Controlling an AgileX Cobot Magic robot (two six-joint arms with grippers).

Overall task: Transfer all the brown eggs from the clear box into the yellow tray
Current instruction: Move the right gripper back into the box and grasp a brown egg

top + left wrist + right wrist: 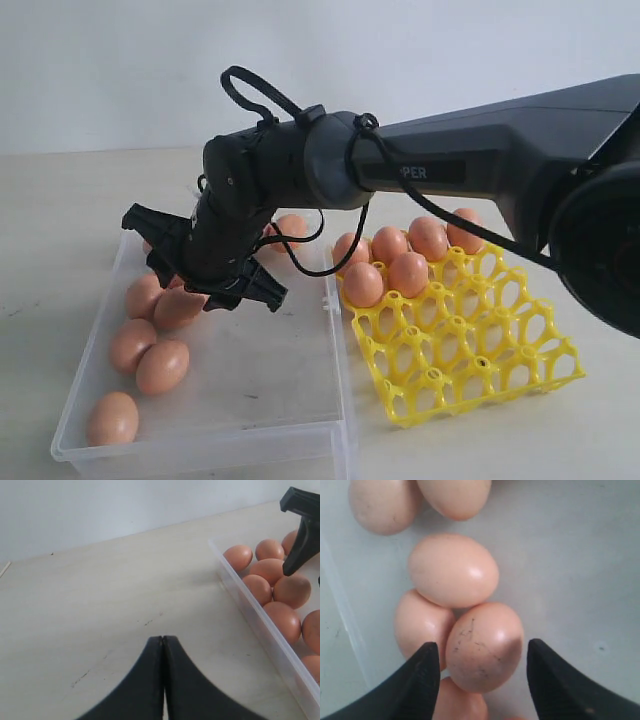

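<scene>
The clear box (200, 438) lies on the left, with several brown eggs (162, 366) along its left side. The yellow tray (470, 352) sits to its right and carries several eggs (408, 273) in its far cups. My right gripper (195, 290) reaches across into the box. It is closed (482, 645), its fingers gripping a faintly speckled egg (480, 630). More eggs (452, 570) crowd close by. My left gripper (162, 639) is shut and empty over bare table outside the box wall (260, 625). It is out of the exterior view.
The right arm (480, 165) stretches from the right, above the tray's far side. The left wrist view shows a row of eggs (282, 620) against the box wall, and one black finger of the right gripper (302, 535) above them. The tray's near cups (455, 385) hold nothing.
</scene>
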